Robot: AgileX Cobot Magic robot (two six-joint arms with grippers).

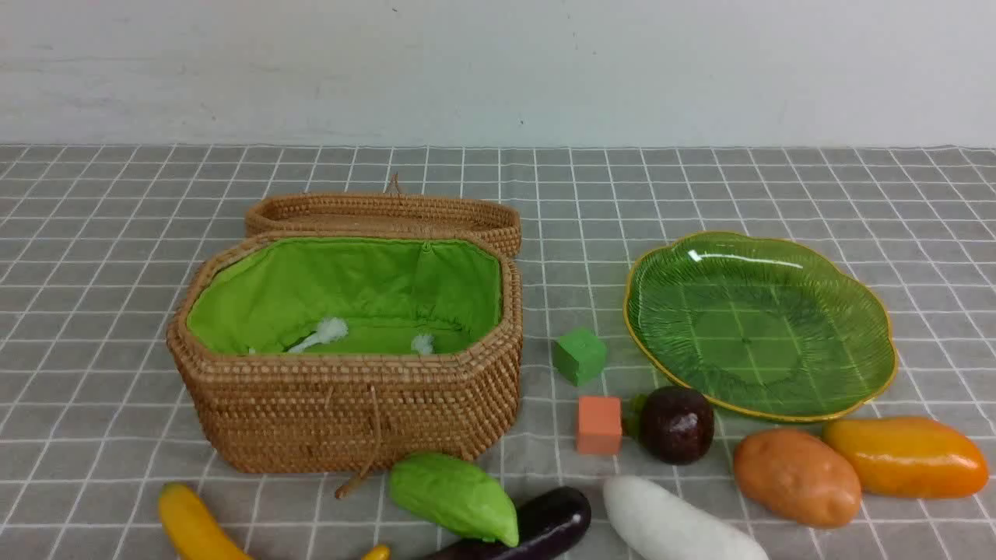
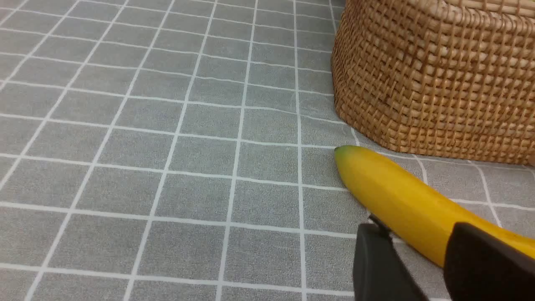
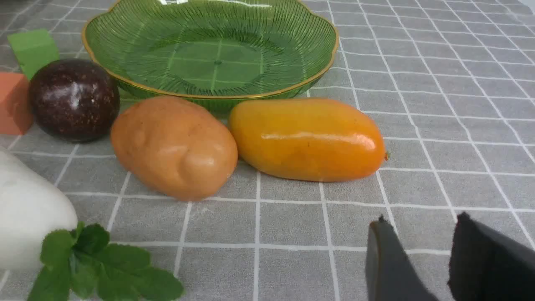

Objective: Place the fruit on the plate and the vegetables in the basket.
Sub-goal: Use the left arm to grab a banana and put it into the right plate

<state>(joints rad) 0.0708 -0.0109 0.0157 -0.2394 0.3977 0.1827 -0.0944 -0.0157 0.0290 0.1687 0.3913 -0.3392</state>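
Note:
The basket (image 1: 350,412) stands open at the left, green lining bare. The green plate (image 1: 762,327) sits empty at the right. Along the front lie the banana (image 1: 194,529), gourd (image 1: 455,498), eggplant (image 1: 545,521), radish (image 1: 669,525), potato (image 1: 795,478) and mango (image 1: 906,457), with the mangosteen (image 1: 675,424) by the plate's rim. Neither arm shows in the front view. My left gripper (image 2: 416,228) is open just short of the banana (image 2: 401,200), near the basket's wall (image 2: 434,75). My right gripper (image 3: 421,218) is open over bare cloth, short of the mango (image 3: 307,139) and potato (image 3: 173,146).
A green cube (image 1: 580,355) and an orange cube (image 1: 599,425) sit between basket and plate. The basket's lid (image 1: 385,214) lies back behind it. Two white tufts lie on the lining. The radish's leaves (image 3: 92,263) spread near my right gripper. A wall closes the far side.

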